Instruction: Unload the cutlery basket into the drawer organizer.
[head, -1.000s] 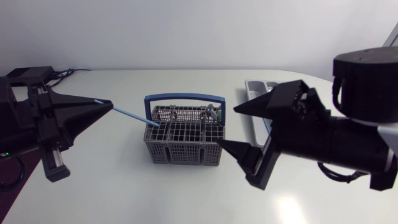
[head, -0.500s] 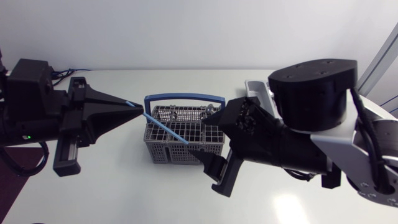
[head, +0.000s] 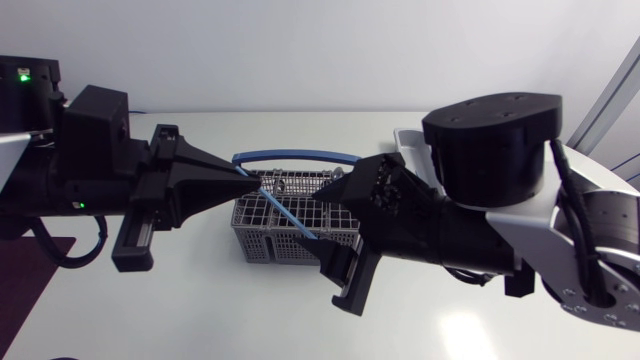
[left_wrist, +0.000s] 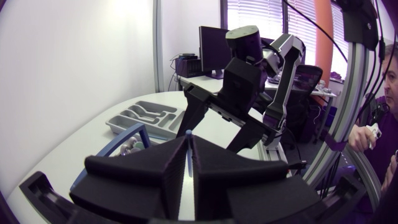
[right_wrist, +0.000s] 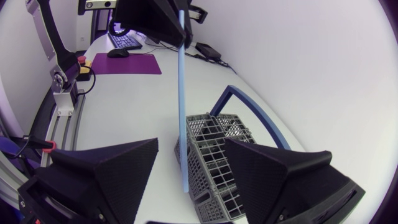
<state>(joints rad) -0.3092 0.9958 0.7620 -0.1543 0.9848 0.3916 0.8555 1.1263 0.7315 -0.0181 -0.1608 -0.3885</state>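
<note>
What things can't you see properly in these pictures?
- Blue stick: one end is partly hidden by the left gripper in the head view.
- Drawer organizer: in the head view, mostly behind the right arm.
- Cutlery basket: in the head view, its contents are too small and partly covered by the right gripper.

Shining bright and even over the white table (head: 200, 310). Making one pale shiny spot on it, close by the right arm (head: 560, 230). Dropping faint grey shadows around the basket (head: 265, 245). Lighting up the blue stick (right_wrist: 181, 93) and turning it pale.
</note>
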